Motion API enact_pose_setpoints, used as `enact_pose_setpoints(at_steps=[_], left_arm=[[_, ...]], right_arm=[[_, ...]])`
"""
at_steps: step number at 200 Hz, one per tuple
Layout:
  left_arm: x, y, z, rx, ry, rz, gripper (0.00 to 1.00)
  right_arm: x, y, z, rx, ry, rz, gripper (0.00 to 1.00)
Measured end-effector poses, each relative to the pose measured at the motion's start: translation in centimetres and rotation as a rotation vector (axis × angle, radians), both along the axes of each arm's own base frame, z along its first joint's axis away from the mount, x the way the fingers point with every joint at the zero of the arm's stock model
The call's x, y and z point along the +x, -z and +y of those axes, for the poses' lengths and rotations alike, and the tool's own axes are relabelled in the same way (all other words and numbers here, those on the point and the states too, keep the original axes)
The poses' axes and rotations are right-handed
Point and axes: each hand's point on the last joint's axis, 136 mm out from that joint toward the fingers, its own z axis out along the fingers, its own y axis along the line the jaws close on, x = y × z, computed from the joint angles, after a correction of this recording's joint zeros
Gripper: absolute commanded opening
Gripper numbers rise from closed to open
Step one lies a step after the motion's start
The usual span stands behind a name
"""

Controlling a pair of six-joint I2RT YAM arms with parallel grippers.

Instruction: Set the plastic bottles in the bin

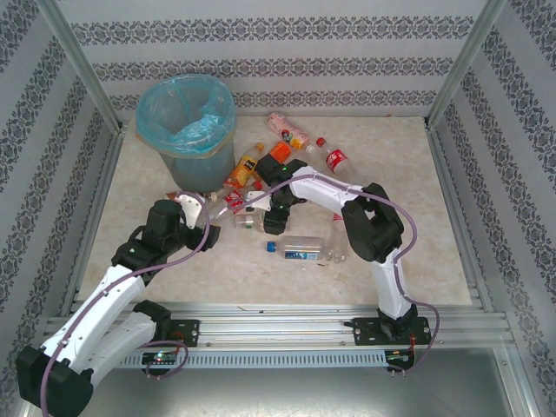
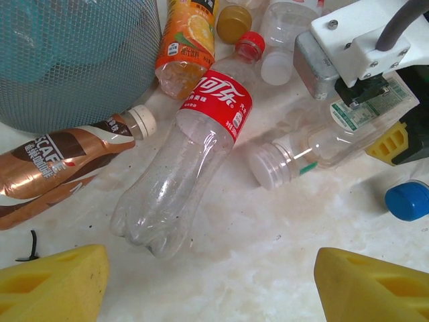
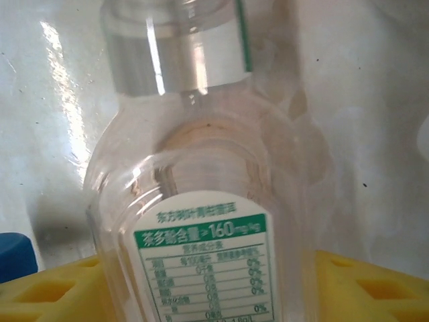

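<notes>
Left gripper (image 2: 211, 285): pads wide apart, nothing between them, hovering well above the table on the near side of the bin (image 1: 208, 161). Right gripper (image 3: 214, 292): yellow pads sit either side of the clear green-label bottle (image 3: 201, 201), which lies on the table right of the bin and nearer to me. I can't tell if I'm clamped on it or just straddling it. Just ahead of my left pads the red-label cola bottle (image 2: 194, 154) lies on its side, cap pointing past the bin's right side. The brown coffee bottle (image 2: 53, 161) is beside it, close against the bin wall. The orange juice bottle (image 2: 188, 47) is beyond that, by the bin's right side. More bottles lie further back, right of the bin, e.g. a pink one (image 1: 282, 122). Risks: the bottle is thin, round and slick, so an off-centre squeeze could squirt it out or crush it, and it would drop on the lift. My wrists are close together, so carrying it across to the rim with the left parked there risks a clash. A low swing would rake the pile at the bin's base. The loose bag lip could bounce a bottle back out.
</notes>
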Motion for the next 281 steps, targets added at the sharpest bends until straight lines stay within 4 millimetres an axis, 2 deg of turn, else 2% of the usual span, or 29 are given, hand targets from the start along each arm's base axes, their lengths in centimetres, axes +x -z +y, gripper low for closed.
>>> enact_pose_setpoints(at_steps=[29,61,80,100,120,140,167,197,238,263,281], left_arm=[[0.0,0.0,0.2,0.007,-0.009,-0.002,0.81],[0.0,-0.1,0.2,0.005,-0.010,-0.005,0.81],[-0.1,-0.6,0.2,-0.012,-0.015,-0.017,0.82],[-0.3,-1.6,-0.1,-0.061,-0.024,-0.031,0.81],[-0.1,-4.3,-0.8,-0.140,-0.026,-0.053,0.78],[0.1,-8.6,-1.7,-0.246,-0.023,-0.099,0.75],[-0.5,-14.8,-3.0,-0.399,0.017,-0.164,0.72],[-1.6,-19.3,-3.8,-0.502,0.061,-0.200,0.70],[-2.6,-21.7,-5.7,-0.612,0.145,-0.134,0.66],[-2.5,-21.6,-7.0,-0.666,0.178,-0.056,0.62],[-2.2,-21.2,-7.1,-0.678,0.166,-0.032,0.62]], right_arm=[[0.0,0.0,0.0,0.000,-0.007,-0.003,0.53],[-0.3,-0.6,-0.5,0.012,-0.003,-0.031,0.47],[-0.5,-2.4,-0.6,0.046,0.006,-0.073,0.45],[-0.6,-6.0,-0.6,0.124,0.028,-0.156,0.44],[-1.3,-10.3,-0.4,0.217,0.047,-0.248,0.44],[-2.9,-13.9,0.6,0.325,0.065,-0.314,0.43],[-5.6,-16.5,2.3,0.452,0.085,-0.316,0.43],[-7.7,-18.9,3.7,0.592,0.101,-0.275,0.43],[-9.0,-23.0,4.5,0.756,0.082,-0.262,0.42],[-9.3,-23.7,4.9,0.794,0.070,-0.249,0.42],[-9.4,-23.6,4.9,0.791,0.077,-0.237,0.42]])
